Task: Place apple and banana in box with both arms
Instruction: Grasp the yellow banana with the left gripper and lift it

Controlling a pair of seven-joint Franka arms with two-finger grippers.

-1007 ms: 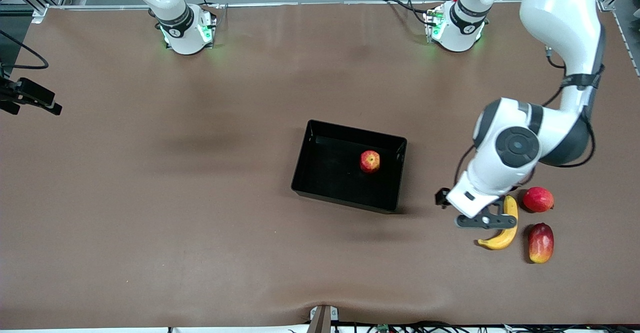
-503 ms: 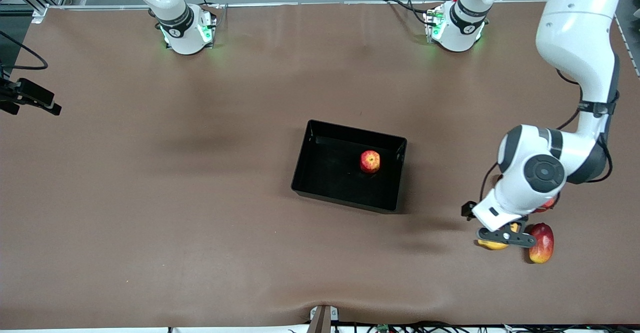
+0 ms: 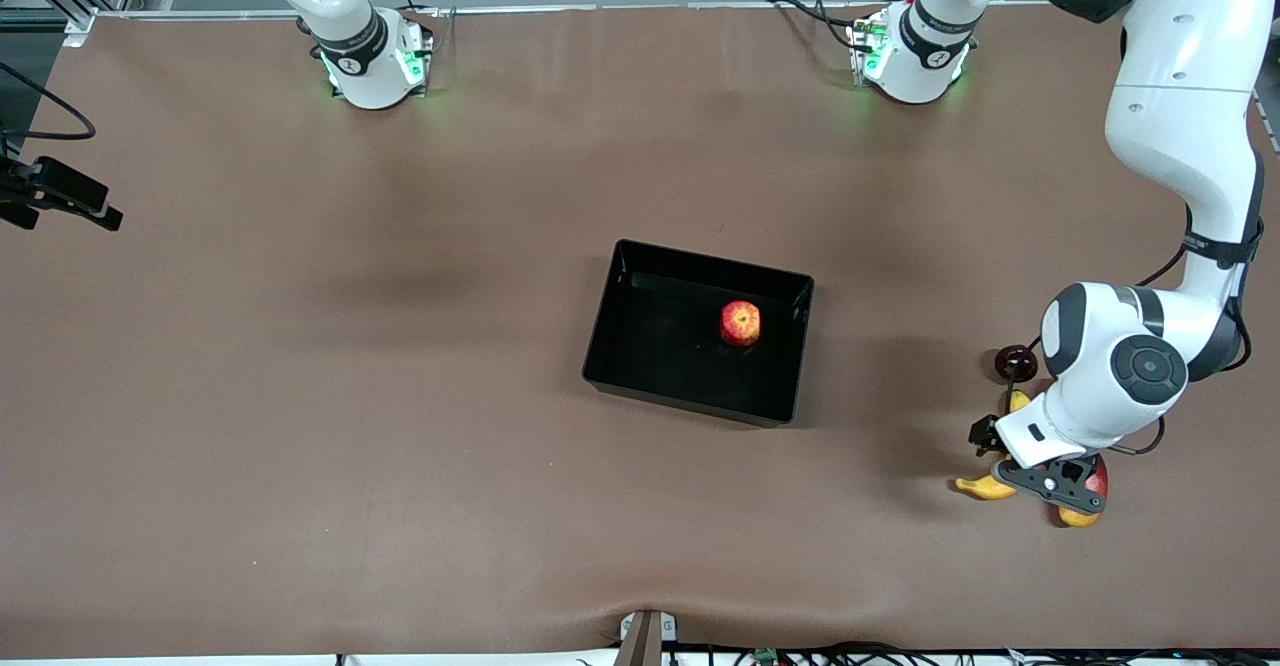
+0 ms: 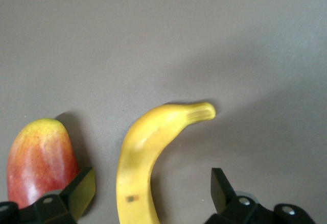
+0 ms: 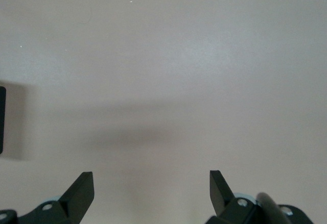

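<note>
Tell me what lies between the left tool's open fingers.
The left wrist view shows the banana lying on the table between the left tool's open fingers, untouched; the mango sits outside one finger.

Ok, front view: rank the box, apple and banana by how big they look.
1. Box, by far.
2. Banana versus apple: unsure, since the left gripper, open over the banana, hides most of it.

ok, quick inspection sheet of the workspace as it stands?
Surface: brown table, slight ripple at its near edge.
Job's things: apple in the box; banana on the table at the left arm's end.
Clutter: mango beside the banana; small dark round object.
Grippers: left gripper open, fingers straddling the banana; right gripper open, waiting over bare table.
Cables: black leads at both bases.
Surroundings: metal frame posts at the corners.
</note>
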